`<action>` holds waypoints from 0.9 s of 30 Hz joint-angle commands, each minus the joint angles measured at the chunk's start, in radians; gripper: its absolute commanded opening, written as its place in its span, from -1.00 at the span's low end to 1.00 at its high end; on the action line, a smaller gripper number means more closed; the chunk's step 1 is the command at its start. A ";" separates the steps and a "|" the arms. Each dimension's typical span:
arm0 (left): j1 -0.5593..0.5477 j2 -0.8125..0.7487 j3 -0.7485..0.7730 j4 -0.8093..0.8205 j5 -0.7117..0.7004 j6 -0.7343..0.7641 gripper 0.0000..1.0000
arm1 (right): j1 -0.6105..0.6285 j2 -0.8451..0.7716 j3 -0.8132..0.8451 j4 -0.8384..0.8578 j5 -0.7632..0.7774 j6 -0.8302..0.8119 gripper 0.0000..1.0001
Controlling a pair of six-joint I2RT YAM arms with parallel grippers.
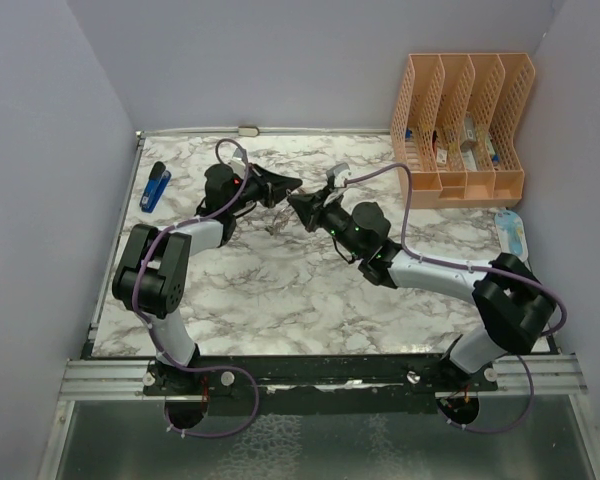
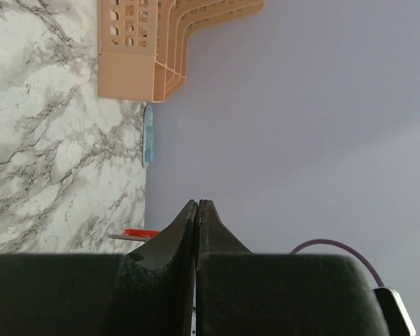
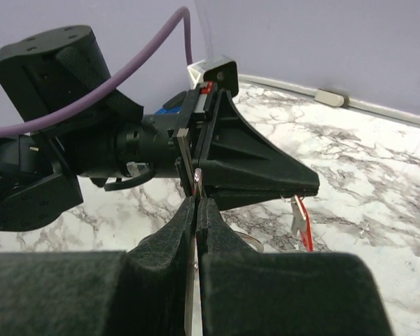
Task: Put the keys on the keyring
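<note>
My left gripper [image 1: 292,186] hangs above the middle back of the marble table [image 1: 280,290], jaws shut. In the right wrist view its black fingers [image 3: 266,171] point right. A silver key with a red tag [image 3: 302,222] dangles under their tip, and the tag also shows in the left wrist view [image 2: 140,232]. A thin silver keyring arc [image 3: 253,240] shows below; where the jaws grip it is hidden. My right gripper [image 1: 299,204] meets the left one tip to tip. Its jaws [image 3: 197,201] are shut on a thin silver key [image 3: 197,180] seen edge-on.
An orange file organizer [image 1: 460,125] stands at the back right, also in the left wrist view [image 2: 154,49]. A blue packaged item [image 1: 512,232] lies by the right wall. A blue object [image 1: 155,186] lies at the back left. Grey walls enclose the table.
</note>
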 commanded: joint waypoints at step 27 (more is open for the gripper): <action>-0.010 -0.068 -0.020 -0.008 -0.006 -0.067 -1.00 | -0.009 0.095 -0.038 0.176 0.219 -0.124 -0.98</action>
